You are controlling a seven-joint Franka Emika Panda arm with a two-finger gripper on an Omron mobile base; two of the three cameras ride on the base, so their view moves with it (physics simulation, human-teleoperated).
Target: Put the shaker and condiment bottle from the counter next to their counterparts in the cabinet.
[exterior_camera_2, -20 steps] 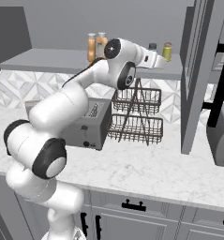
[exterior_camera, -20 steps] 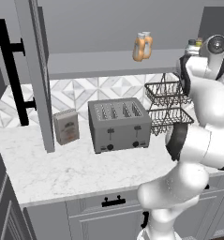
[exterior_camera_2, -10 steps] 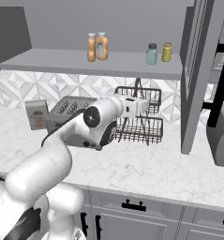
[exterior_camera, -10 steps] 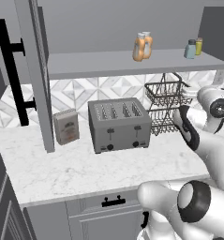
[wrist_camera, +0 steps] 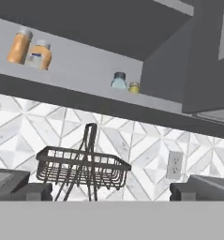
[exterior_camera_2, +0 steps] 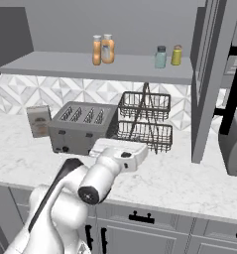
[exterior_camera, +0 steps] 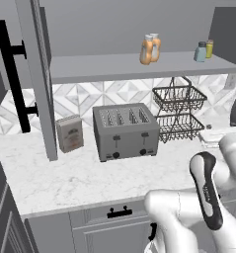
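Observation:
The pale teal shaker (exterior_camera: 201,52) (exterior_camera_2: 160,57) (wrist_camera: 118,80) stands on the cabinet shelf (exterior_camera: 99,66) near its right end, right beside a yellow-olive shaker (exterior_camera: 209,48) (exterior_camera_2: 176,55) (wrist_camera: 133,87). Two alike orange condiment bottles (exterior_camera: 146,50) (exterior_camera_2: 96,50) (wrist_camera: 18,46) stand side by side further left on the same shelf. My gripper (wrist_camera: 108,194) is open and empty, low over the counter (exterior_camera: 65,178), looking up at the shelf past the wire basket. My arm (exterior_camera_2: 97,181) is folded down at the counter's front edge.
A toaster (exterior_camera: 125,131) sits mid-counter, with a two-tier wire basket (exterior_camera_2: 144,121) to its right and a small box (exterior_camera: 70,133) to its left. Open cabinet doors (exterior_camera: 38,74) (exterior_camera_2: 209,74) flank the shelf. A dark appliance (exterior_camera_2: 234,144) stands at far right.
My arm has come down from the shelf's right end, by the shakers, to counter height. Bottles and shakers have stayed on the shelf.

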